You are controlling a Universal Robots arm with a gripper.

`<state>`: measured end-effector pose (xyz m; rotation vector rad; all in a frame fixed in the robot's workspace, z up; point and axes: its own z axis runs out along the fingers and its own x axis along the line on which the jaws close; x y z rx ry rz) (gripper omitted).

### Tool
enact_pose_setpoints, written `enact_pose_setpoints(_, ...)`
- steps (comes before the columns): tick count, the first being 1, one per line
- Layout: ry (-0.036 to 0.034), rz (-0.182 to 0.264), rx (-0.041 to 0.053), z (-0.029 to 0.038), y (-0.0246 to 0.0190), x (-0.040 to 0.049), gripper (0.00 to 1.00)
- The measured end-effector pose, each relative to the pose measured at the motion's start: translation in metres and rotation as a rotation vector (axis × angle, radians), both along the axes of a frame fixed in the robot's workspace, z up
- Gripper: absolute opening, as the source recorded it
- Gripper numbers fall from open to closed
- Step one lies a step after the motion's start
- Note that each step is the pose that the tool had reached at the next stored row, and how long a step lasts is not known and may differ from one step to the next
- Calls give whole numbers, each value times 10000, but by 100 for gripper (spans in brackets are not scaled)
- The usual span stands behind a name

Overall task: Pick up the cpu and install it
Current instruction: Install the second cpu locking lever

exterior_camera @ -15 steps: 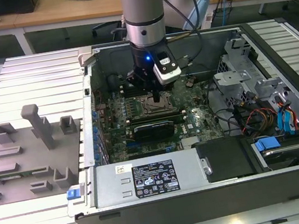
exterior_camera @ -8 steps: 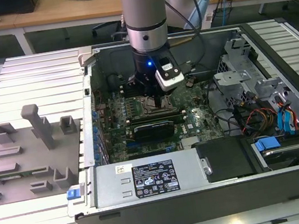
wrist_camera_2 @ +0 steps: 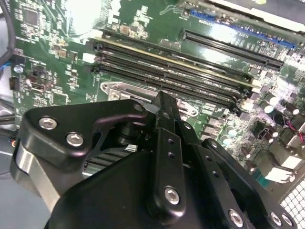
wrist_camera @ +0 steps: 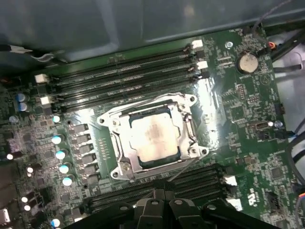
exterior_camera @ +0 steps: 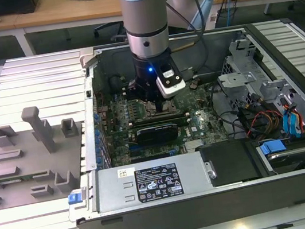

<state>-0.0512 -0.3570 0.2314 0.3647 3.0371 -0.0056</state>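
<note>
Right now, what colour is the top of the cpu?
Pale silvery-white, slightly smudged; the cpu shows best in the first wrist view.

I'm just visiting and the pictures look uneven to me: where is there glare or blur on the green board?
In the first wrist view, bright glare washes over the motherboard beside the socket frame, and the cpu has a pale sheen. In the second wrist view, a white hotspot burns out the board's far part, while the gripper up close looks dark and soft. The exterior view is evenly lit.
</note>
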Motion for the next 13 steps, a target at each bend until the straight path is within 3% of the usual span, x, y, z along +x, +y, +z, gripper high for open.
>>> enact_pose_setpoints(4,2,151,36,-48,-38,-17,11)
enact_pose_setpoints(8,5,999,30,-79,-41,-22,11)
enact_pose_setpoints(13,3,1082,33,-82,-42,-39,11)
